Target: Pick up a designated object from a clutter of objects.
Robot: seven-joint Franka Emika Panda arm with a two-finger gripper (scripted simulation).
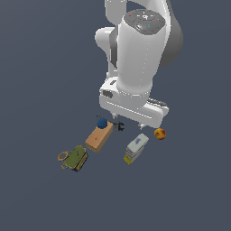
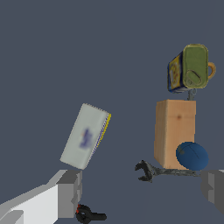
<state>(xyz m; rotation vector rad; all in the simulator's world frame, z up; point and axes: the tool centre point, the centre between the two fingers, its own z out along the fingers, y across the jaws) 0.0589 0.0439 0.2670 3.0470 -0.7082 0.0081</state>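
The designated object, a white-grey carton (image 1: 136, 148) (image 2: 85, 136) with blue-purple print and yellow edges, lies on the floor. My gripper (image 1: 131, 122) (image 2: 142, 192) hovers above the clutter and a little behind the carton, open, holding nothing. In the wrist view one finger (image 2: 70, 192) sits just by the carton's near end, and the other finger (image 2: 214, 190) is far off by the blue ball (image 2: 192, 156). In the exterior view the arm's hand hides most of the fingers.
A tan block (image 1: 99, 136) (image 2: 175, 133) touches the blue ball (image 1: 102, 122). Beyond it is an olive green packet with a ring (image 1: 76, 158) (image 2: 190, 68). An orange-red ball (image 1: 159, 134) lies at the exterior view's right. A small black clamp and a dark wrench lie under the gripper.
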